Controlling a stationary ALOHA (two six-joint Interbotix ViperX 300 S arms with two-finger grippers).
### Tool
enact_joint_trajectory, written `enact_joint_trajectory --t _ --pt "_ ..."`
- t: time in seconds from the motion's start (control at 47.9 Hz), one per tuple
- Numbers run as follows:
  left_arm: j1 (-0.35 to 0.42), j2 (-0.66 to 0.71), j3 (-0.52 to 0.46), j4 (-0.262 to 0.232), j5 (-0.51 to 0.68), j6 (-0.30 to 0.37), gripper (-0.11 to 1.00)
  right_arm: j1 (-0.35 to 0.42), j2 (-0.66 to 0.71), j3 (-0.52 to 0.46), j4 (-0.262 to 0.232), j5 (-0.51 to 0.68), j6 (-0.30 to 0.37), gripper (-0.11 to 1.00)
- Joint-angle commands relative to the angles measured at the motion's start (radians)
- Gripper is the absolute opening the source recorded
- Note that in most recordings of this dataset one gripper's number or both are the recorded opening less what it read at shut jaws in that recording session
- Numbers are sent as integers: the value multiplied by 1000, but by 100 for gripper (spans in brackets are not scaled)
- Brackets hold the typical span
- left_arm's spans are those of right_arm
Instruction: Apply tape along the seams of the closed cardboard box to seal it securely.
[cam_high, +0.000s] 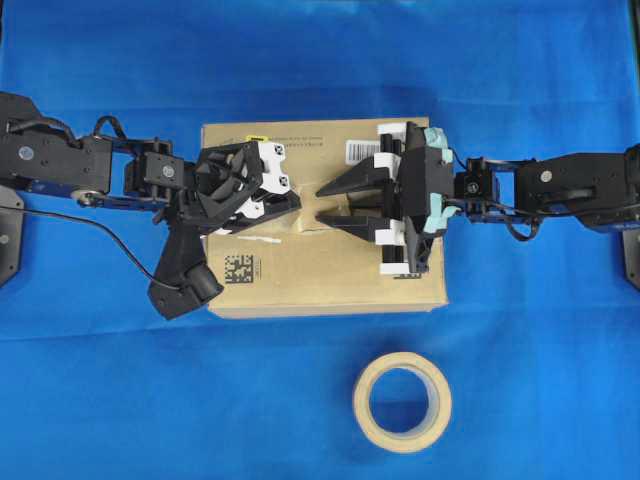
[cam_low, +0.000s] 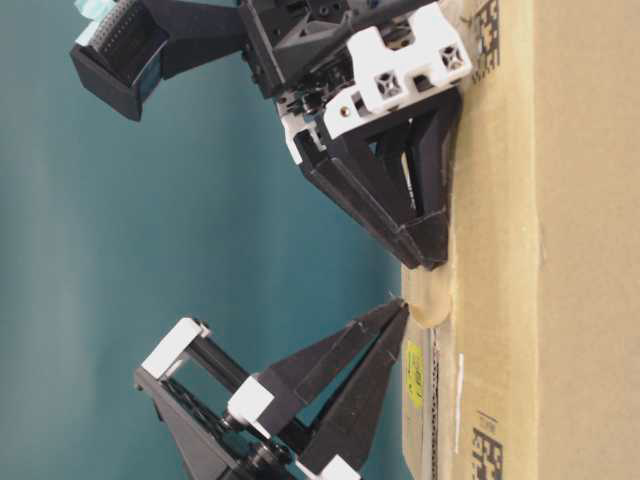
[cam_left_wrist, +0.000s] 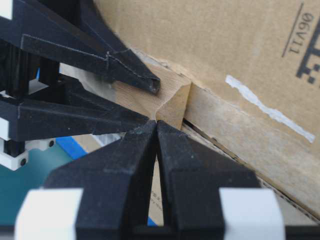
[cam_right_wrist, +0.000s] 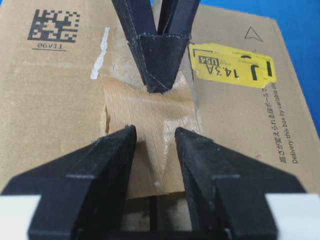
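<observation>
The brown cardboard box (cam_high: 330, 270) lies flat on the blue cloth, with its yellow sticker (cam_right_wrist: 232, 70) beside the middle line. A square piece of tan tape (cam_right_wrist: 150, 120) lies across the seam (cam_right_wrist: 155, 215), slightly creased. My left gripper (cam_right_wrist: 157, 85) is shut, and its joined tips rest on the tape's far edge (cam_left_wrist: 172, 97). My right gripper (cam_right_wrist: 153, 132) is open; its fingers stand over the tape, one on each side of the seam. Both grippers meet tip to tip over the box's middle, left gripper (cam_high: 297, 204) facing right gripper (cam_high: 321, 202). Seen from the side, the tape (cam_low: 432, 300) curls up a little.
A tan tape roll (cam_high: 402, 402) lies on the cloth in front of the box. A white barcode label (cam_high: 362, 150) and a black square code (cam_high: 238, 268) mark the box top. A white streak (cam_left_wrist: 265, 107) runs beside the pale old tape strips.
</observation>
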Motion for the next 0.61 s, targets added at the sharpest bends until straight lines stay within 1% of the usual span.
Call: enact_joint_trajectory --t 0.0,0.084,0.23,0.585 --pt "2 -11 -17 -2 5 -3 0 -3 -9 -20 3 -2 2 40" --pt "2 -9 -17 -3 11 -6 0 -3 -8 -20 3 2 2 40" --pt "2 -8 -23 -2 29 -11 0 -6 -8 -21 18 21 2 40" --pt "2 -6 -26 -2 74 -15 1 -6 -9 -23 18 23 2 40"
